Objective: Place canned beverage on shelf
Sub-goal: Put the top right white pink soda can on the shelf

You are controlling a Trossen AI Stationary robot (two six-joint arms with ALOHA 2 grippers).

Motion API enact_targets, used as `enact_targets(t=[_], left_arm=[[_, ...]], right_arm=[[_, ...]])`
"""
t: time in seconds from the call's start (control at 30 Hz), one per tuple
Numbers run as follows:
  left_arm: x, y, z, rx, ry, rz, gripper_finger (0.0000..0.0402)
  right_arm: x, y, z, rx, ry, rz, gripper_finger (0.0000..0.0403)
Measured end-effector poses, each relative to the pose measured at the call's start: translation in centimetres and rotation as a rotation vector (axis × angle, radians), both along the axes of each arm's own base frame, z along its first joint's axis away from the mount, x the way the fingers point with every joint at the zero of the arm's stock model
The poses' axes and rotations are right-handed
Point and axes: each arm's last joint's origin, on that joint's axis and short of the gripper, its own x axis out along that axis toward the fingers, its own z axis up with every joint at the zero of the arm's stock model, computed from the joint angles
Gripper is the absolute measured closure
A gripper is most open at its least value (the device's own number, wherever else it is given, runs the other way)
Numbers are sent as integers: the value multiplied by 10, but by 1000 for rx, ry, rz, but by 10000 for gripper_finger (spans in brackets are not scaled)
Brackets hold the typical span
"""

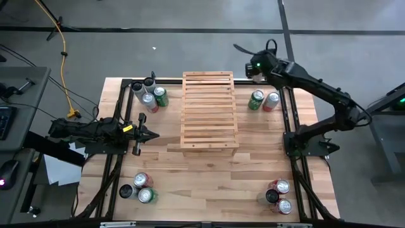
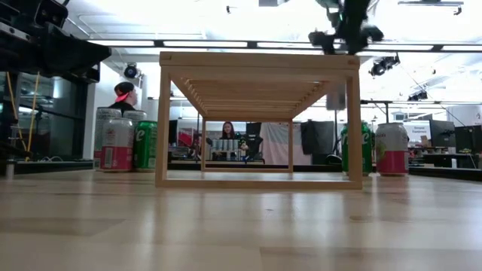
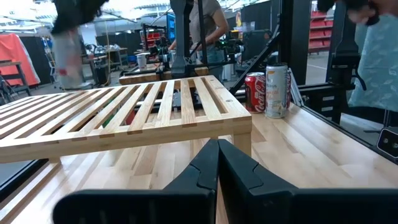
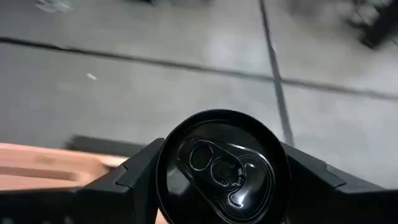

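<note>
**Right hand up high with a black can**

Right hand (image 4: 222, 171) is clamped around a black can (image 4: 222, 167), top facing the wrist camera. The arm reaches out long, hanging past the far right corner of the shelf (image 1: 209, 111), above counter (image 1: 266, 164) level. Left hand (image 1: 147, 133) sits at about shelf-top height beside the shelf's left side, fingers (image 3: 208, 168) pressed together, holding nothing.

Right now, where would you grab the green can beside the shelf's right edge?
Grip the green can around its upright side wall, coming from above, with fingers on its near and far sides. The silver-red can crowds its right side and the shelf stands close on its left.
</note>
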Motion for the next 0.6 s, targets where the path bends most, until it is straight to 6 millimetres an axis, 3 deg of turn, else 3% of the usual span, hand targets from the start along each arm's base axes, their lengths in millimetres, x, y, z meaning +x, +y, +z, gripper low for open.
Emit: enact_targets(t=[0.27, 0.6], left_arm=[[0, 0, 0, 0, 1, 0, 402], [0, 0, 0, 0, 0, 0, 401]], right_arm=[[29, 28, 54, -93, -132, 342, 163], [130, 38, 53, -46, -7, 621, 163]])
